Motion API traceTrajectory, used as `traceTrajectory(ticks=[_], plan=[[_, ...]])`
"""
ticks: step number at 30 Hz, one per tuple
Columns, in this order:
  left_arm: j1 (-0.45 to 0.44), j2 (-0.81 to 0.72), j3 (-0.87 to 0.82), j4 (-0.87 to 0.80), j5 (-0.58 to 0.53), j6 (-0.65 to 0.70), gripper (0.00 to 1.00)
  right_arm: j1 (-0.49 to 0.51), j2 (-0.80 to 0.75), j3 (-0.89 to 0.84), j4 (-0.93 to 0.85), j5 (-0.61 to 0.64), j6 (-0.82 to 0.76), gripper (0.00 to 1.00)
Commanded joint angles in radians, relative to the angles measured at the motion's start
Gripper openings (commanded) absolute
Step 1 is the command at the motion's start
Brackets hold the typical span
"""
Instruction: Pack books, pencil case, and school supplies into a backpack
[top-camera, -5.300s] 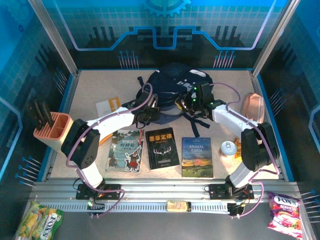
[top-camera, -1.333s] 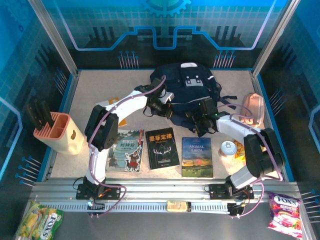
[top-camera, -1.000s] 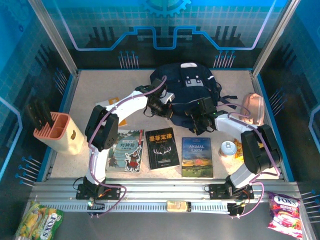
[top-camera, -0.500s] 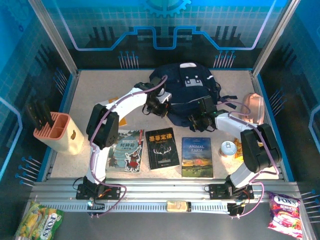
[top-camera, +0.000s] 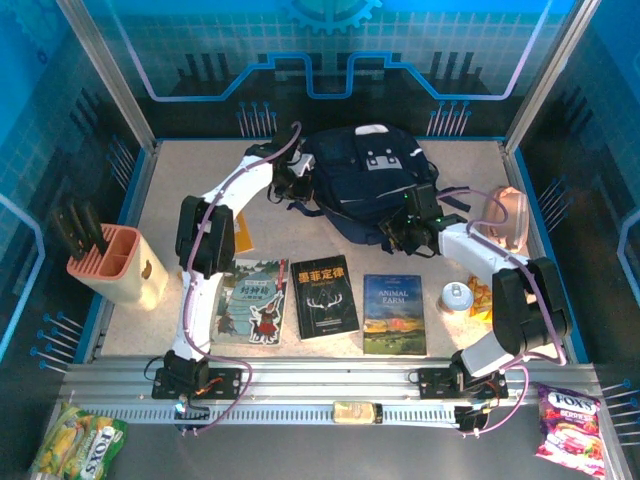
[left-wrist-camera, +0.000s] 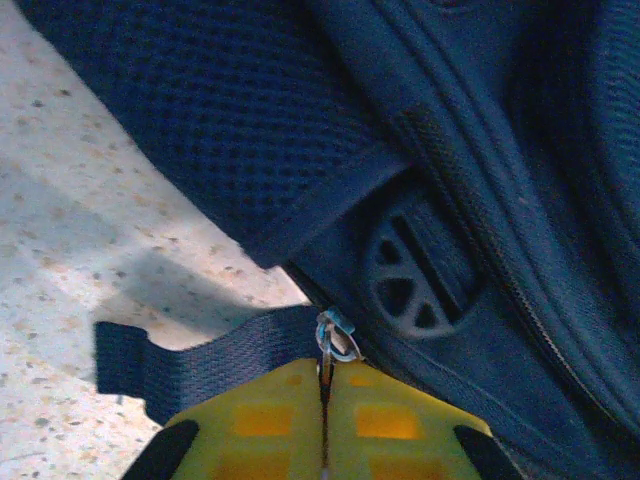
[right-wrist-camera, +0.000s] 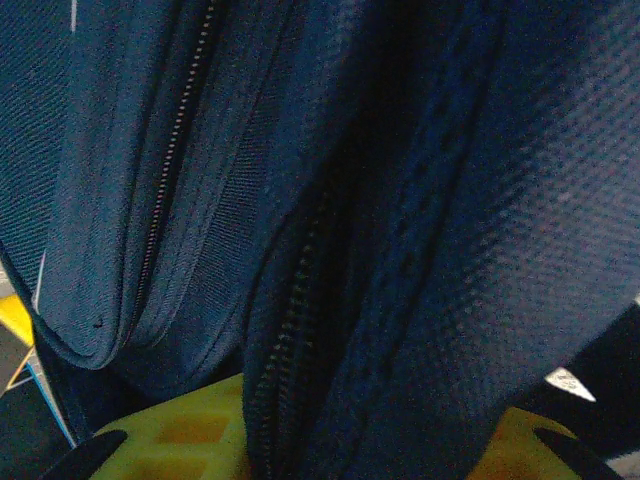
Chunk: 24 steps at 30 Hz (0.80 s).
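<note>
The navy backpack (top-camera: 368, 185) lies at the back middle of the table. My left gripper (top-camera: 290, 181) is at its left side. In the left wrist view, my left gripper (left-wrist-camera: 325, 375) has its yellow fingers (left-wrist-camera: 255, 420) pressed together on a small metal zipper pull (left-wrist-camera: 336, 338), beside a dangling strap (left-wrist-camera: 200, 355). My right gripper (top-camera: 405, 232) is at the bag's near right edge. My right gripper (right-wrist-camera: 330, 430) is shut on a fold of backpack fabric (right-wrist-camera: 400, 300) with a zipper line. Three books (top-camera: 325, 296) lie in a row in front. The pinkish pencil case (top-camera: 507, 215) sits at the right. An orange-yellow pad (top-camera: 241, 233) lies left, partly under my left arm.
A pink rack (top-camera: 108, 263) with black pieces stands at the left edge. A small round tin (top-camera: 457, 296) sits right of the "Animal Farm" book (top-camera: 394, 314). Snack bags (top-camera: 568, 422) lie beyond the front rail. Bare tabletop (top-camera: 180, 190) lies left of the backpack.
My left gripper has travelled from the backpack's near edge round to its left side with the zipper pull. My right gripper has closed on the bag's edge and shifted slightly right.
</note>
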Motion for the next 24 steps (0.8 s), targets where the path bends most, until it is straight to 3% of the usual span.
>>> traceTrajectory(ticks=[1, 6, 12, 15, 20, 22, 24], plan=[[0.013, -0.02, 0.036, 0.002, -0.11, -0.068, 0.27, 0.032, 0.039, 0.07, 0.059, -0.036, -0.037, 0.33], [0.014, -0.223, -0.154, 0.064, -0.199, -0.146, 0.47, 0.088, 0.134, 0.15, 0.081, -0.063, -0.064, 0.34], [0.023, -0.498, -0.433, 0.176, -0.197, -0.24, 0.65, 0.129, 0.273, 0.267, 0.067, -0.108, -0.096, 0.39], [0.039, -0.604, -0.544, 0.215, -0.193, -0.281, 0.71, 0.141, 0.293, 0.309, 0.031, -0.095, -0.138, 0.53], [0.068, -0.746, -0.696, 0.295, -0.194, -0.289, 0.91, 0.145, 0.227, 0.324, -0.071, -0.031, -0.24, 0.78], [0.078, -0.788, -0.736, 0.325, -0.19, -0.292, 0.97, 0.144, 0.175, 0.307, -0.127, 0.019, -0.283, 0.83], [0.083, -0.823, -0.77, 0.348, -0.186, -0.293, 0.99, 0.144, 0.111, 0.272, -0.164, 0.067, -0.332, 0.81]])
